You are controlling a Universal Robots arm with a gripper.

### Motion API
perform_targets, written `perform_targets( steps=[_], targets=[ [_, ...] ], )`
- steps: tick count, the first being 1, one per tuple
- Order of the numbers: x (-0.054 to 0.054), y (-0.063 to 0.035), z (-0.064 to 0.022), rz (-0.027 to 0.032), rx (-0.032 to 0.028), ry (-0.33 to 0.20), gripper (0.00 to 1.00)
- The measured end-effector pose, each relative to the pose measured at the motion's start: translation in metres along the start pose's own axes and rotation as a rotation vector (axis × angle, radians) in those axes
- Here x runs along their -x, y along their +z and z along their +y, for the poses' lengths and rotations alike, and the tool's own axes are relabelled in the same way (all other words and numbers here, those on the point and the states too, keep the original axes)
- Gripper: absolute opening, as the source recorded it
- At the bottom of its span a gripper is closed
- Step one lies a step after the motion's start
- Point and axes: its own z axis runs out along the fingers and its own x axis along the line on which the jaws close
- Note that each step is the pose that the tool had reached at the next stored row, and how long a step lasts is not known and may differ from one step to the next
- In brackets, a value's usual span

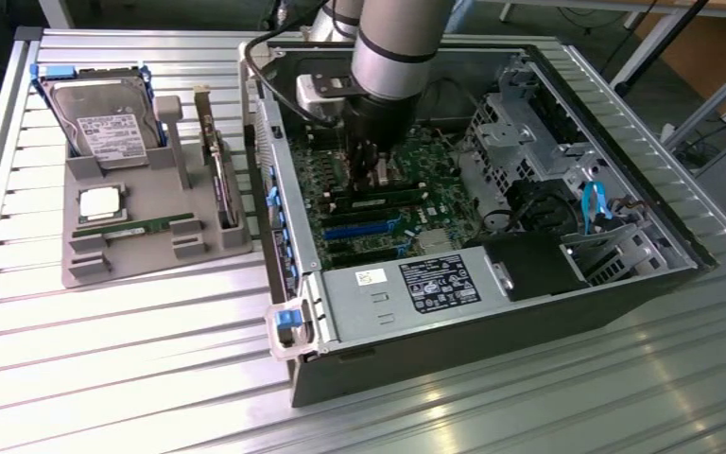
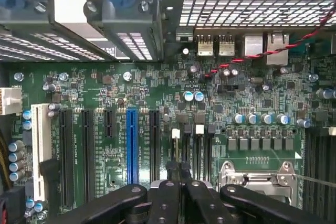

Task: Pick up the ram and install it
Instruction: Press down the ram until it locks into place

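Starting at the exterior view's left, a grey holder (image 1: 124,241) on the table (image 1: 111,369) carries a hard drive (image 1: 101,128), a silver processor (image 1: 101,201) and a thin green stick (image 1: 136,228), seemingly the ram, lying untouched. Further right, the hand (image 2: 178,169) hangs shut inside the open computer case (image 1: 490,312), fingertips just above the motherboard (image 2: 105,87) slots, holding nothing visible. Judging by this, either pickup awaits or a stick is already seated; I cannot tell.
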Motion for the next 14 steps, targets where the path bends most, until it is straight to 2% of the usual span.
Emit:
perform_targets(
  steps=[3, 5, 6, 9, 12, 14],
  targets=[
    [0.0, -0.0052, -0.0259, 0.001, 0.0005, 0.0, 0.1],
    [0.0, -0.0062, -0.0374, 0.0009, 0.0023, 0.0, 0.1],
    [0.001, -0.0068, -0.0498, 0.001, 0.0053, 0.0, 0.1],
    [0.002, -0.0153, -0.0786, 0.0008, 0.0055, 0.0, 0.1],
    [0.002, -0.0199, -0.0962, -0.0001, 0.0059, 0.0, 0.1],
    [0.002, -0.0245, -0.1075, -0.0041, 0.006, 0.0, 0.1]
  ],
)
